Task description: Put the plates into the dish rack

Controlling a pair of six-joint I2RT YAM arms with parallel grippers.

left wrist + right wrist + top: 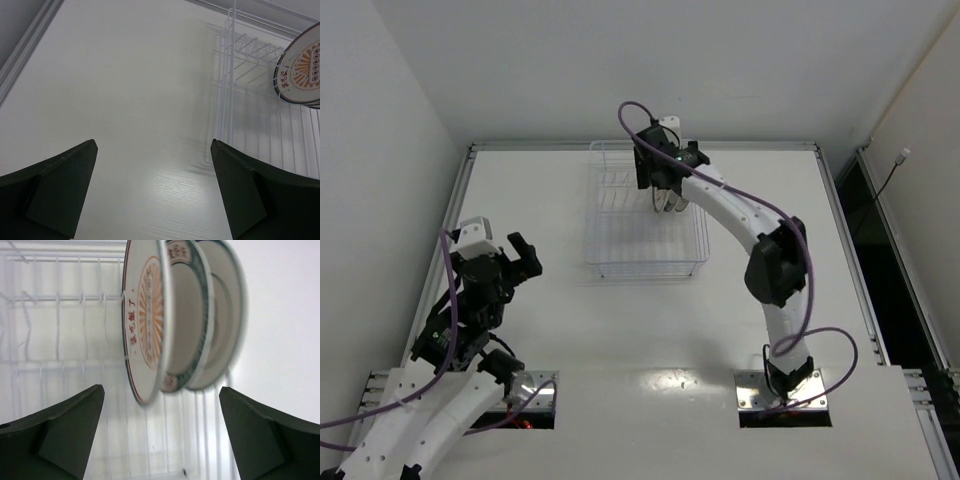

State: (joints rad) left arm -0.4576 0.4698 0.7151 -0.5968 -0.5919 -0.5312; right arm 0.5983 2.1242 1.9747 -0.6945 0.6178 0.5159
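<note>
Progress: your three plates (175, 325) stand on edge in the dish rack (645, 225), back centre | right gripper (161, 390): jaws spread, touching nothing | left gripper (152, 142): spread, empty, near left | remaining: likely only retreat

You count three plates (302, 70): one orange-patterned plate (145, 325), one teal-rimmed plate (189, 340), one white plate (226, 315). You count one dish rack (620, 250), one table (620, 340), and two arms (740, 215), each bearing one gripper: left gripper (153, 142), right gripper (161, 389).
</note>
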